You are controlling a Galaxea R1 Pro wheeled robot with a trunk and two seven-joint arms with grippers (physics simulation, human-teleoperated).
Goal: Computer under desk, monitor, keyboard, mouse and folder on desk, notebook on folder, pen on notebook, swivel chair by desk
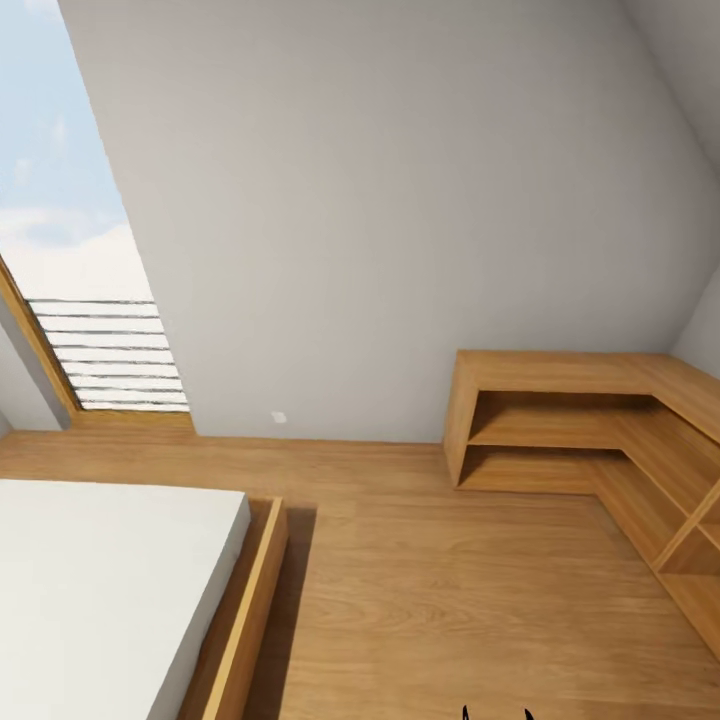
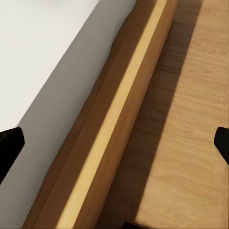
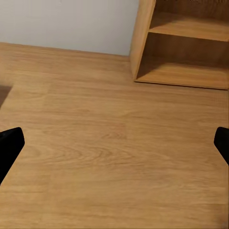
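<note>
Right now the head view looks across the bedroom's wood plank floor point(image 1: 420, 560) toward a plain grey sloped wall point(image 1: 400, 200). At the floor's near left corner sits the low bed point(image 1: 110, 590), its white mattress point(image 1: 90, 560) set inside a light-wood frame point(image 1: 250, 600) that casts a dark shadow onto the planks beside it. Behind the bed, a slanted skylight point(image 1: 70, 230) shows blue sky and cloud, with white slats across its lower part. Along the far right, low light-wood shelving point(image 1: 570, 420) wraps around the room's corner, its open compartments bare. A small white outlet plate point(image 1: 279, 417) sits low on the wall, near the floor. Two dark tips of the robot show at the bottom edge of the head view.

From the left wrist view, the left gripper point(image 2: 114, 143) hangs over the bed frame's long edge, between the mattress and the shadowed floor; its black fingertips point(image 2: 9, 143) stand wide apart with nothing between them. From the right wrist view, the right gripper point(image 3: 114, 143) hangs over bare floor, near the end of the shelving point(image 3: 181, 43); its fingertips point(image 3: 9, 143) are likewise spread wide and hold nothing
</note>
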